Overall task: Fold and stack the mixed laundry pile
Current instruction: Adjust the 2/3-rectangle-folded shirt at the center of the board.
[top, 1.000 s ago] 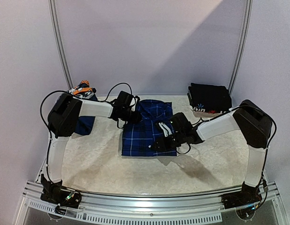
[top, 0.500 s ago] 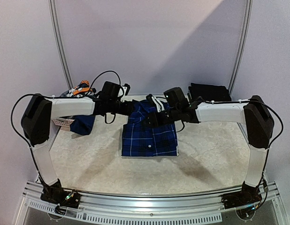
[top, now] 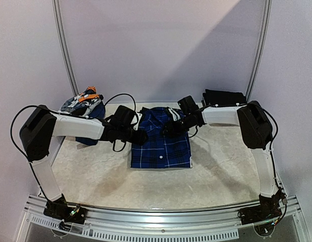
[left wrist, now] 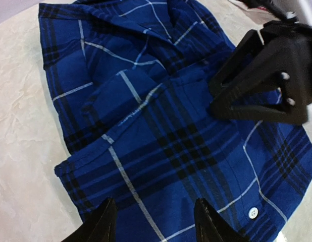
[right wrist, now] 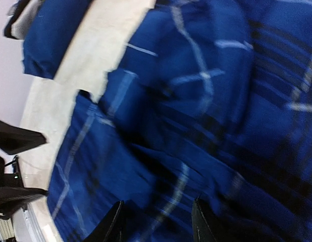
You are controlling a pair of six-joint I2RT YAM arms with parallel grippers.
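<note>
The blue plaid shirt (top: 161, 147) lies folded in a rough rectangle at the middle of the desk (top: 226, 171), collar toward the far wall, with a white button showing near its edge. The left claw (top: 141, 137) hangs at the shirt's left edge, its fingers (left wrist: 103, 226) spread with nothing between them. The right claw (top: 169, 127) is over the collar end, also parted. Its wrist view is blurred, so contact with the cloth cannot be told. Well apart, a patterned heap (top: 81, 102) sits at the far left and a black stack (top: 225, 98) at the far right.
</note>
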